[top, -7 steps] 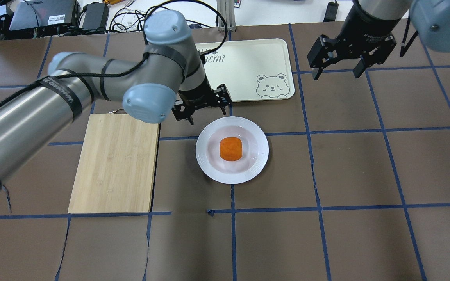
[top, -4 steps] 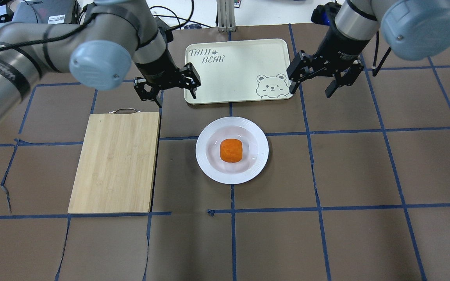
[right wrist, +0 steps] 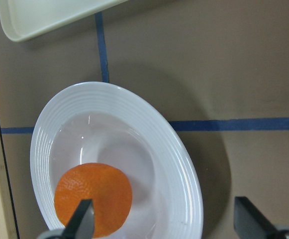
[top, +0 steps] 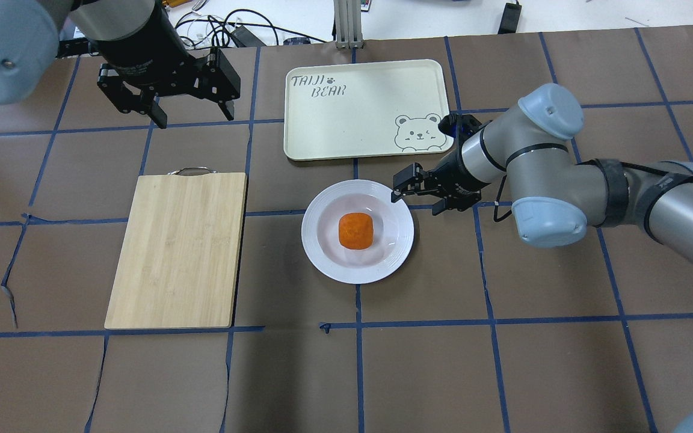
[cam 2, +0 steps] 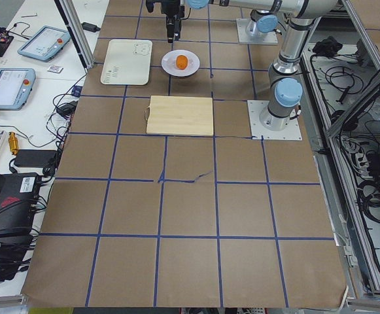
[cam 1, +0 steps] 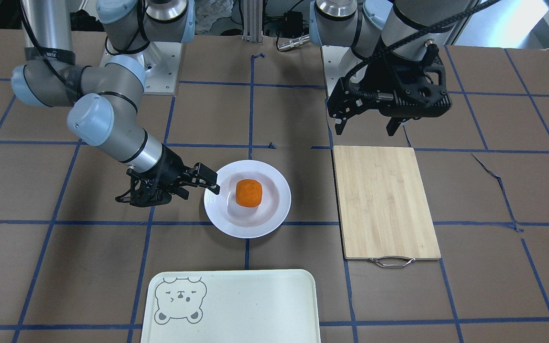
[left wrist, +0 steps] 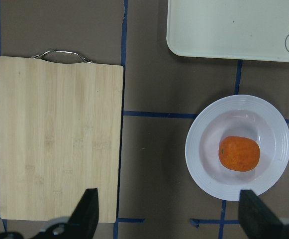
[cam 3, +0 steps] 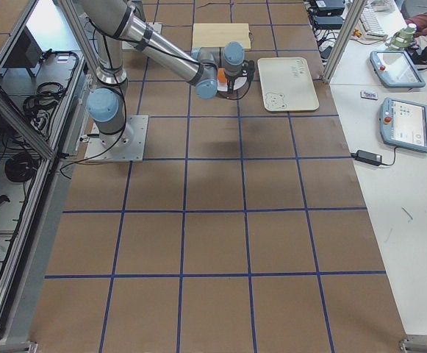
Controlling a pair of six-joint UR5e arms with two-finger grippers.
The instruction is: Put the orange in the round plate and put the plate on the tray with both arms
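The orange [top: 355, 230] lies in the sunken centre of the round plate [top: 313, 231], which stands on the brown table just in front of the tray [top: 364, 108]. My right gripper [top: 416, 203] is open and low at the plate's far right rim. In the right wrist view one of its fingers [right wrist: 82, 221] hangs over the orange [right wrist: 93, 196], the other is beyond the plate's rim [right wrist: 184, 164]. My left gripper [top: 194, 119] is open and empty, raised beyond the cutting board. The left wrist view looks down on plate [left wrist: 278, 164] and orange [left wrist: 239, 153].
A bamboo cutting board [top: 178, 249] with a metal handle lies left of the plate. The tray [cam 1: 236, 309] carries nothing. Blue tape lines cross the brown table cover. Cables and boxes sit beyond the table's far edge.
My right arm has swung down and in from beside the tray to the plate's right rim. My left arm has pulled back to the far left. Both grippers stay open; plate and orange have not moved.
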